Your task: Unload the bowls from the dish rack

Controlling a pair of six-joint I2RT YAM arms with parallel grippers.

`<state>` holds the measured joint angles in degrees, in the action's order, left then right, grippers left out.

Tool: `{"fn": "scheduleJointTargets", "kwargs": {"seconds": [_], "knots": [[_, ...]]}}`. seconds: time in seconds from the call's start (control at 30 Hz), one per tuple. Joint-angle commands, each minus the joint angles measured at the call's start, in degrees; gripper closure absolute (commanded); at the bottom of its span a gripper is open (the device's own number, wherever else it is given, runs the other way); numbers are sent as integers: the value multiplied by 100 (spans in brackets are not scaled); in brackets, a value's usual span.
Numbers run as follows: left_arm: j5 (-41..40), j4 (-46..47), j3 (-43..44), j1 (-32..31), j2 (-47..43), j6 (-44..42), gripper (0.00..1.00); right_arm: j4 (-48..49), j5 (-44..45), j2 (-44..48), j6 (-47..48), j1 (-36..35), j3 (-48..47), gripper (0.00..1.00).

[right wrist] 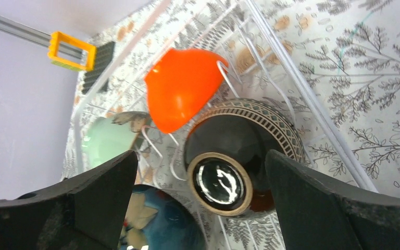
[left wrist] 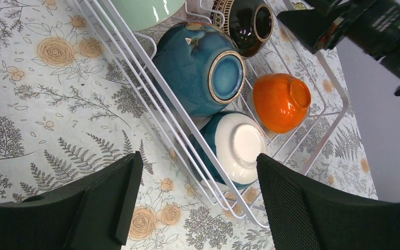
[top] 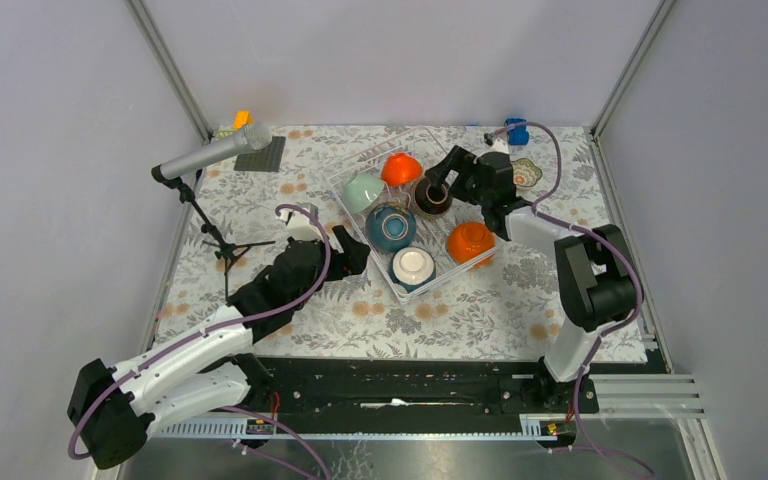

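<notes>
Six glossy round bowls in thin wire rack, L tool & R tool spread wide, empty

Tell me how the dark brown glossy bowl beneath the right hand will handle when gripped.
The glaze on the dark brown glossy bowl probably makes it slippery to grip. It looks ceramic, so it is likely rigid but chippable. The orange bowl seems to lean against it, so that may shift when it lifts.
</notes>
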<state>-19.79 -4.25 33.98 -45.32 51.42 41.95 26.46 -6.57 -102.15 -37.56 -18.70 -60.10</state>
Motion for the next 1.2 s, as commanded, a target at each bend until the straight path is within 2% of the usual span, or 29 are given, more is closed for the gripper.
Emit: {"fn": "scheduleJointTargets", "kwargs": {"seconds": [0.0, 0.47, 0.63, 0.8, 0.83, 0.87, 0.97, 1.17], "knots": [[-99, 50, 36, 23, -123, -65, 14, 217, 72, 708, 60, -7, 29, 0], [-261, 5, 110, 23, -195, -183, 13, 217, 72, 1435, 60, -142, -190, 0], [-374, 93, 426, 109, 199, -388, 11, 217, 72, 1436, 60, -420, -415, 0], [-299, 205, 929, 633, 804, -678, 12, 217, 72, 1382, 60, -646, -590, 0], [-279, 252, 1041, 737, 942, -739, 13, -2638, 993, 1395, 2217, -690, -614, 20], [-278, 313, 1134, 838, 1069, -826, 13, -3191, 1086, 1404, 2641, -708, -629, 26], [-235, 587, 1427, 989, 1477, -1296, 12, -3286, 913, 1442, 2652, -714, -705, 26], [-92, 924, 2095, 1034, 2239, -2437, 3, -3285, 671, 1594, 2566, -714, -754, 26]]}}
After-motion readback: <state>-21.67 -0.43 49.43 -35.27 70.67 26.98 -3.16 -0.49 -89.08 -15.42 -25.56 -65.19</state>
